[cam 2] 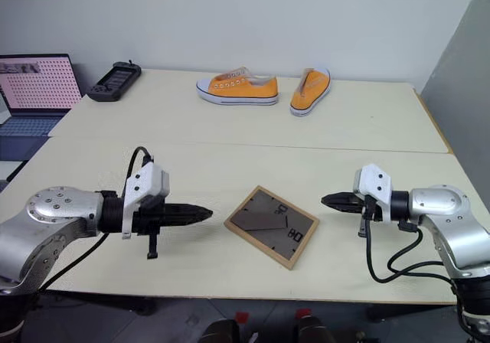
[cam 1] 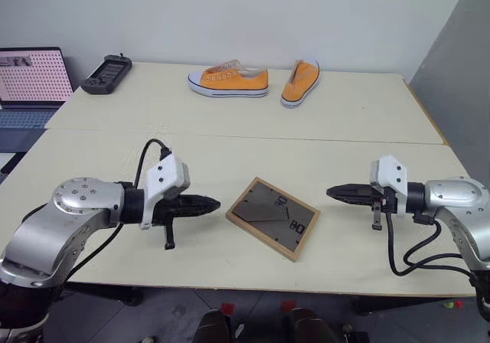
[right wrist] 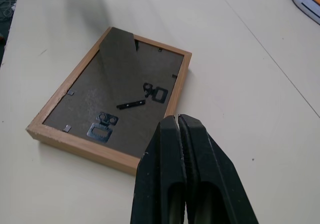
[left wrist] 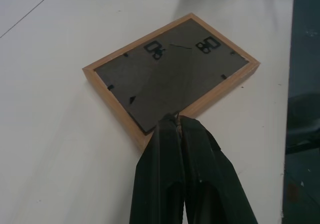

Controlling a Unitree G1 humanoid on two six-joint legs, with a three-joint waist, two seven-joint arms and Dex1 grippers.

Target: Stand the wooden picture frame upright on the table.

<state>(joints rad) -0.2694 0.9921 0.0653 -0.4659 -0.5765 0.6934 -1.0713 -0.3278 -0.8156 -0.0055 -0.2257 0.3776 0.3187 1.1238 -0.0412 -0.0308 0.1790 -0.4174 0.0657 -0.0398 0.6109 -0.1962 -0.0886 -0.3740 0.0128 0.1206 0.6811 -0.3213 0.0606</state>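
One wooden picture frame [cam 1: 272, 217] lay face-down near the table's [cam 1: 367, 106] front edge, back board up. Left gripper [cam 1: 213, 204] and right gripper [cam 1: 334, 193] flanked it, apart from it, each with fingers pressed together, empty.

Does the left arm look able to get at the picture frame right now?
Probably yes: the shut left gripper points at the wooden picture frame, lying back-up on the table, with nothing between.

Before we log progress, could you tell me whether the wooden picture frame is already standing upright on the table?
No, the wooden picture frame lies flat, back board up, on the table.
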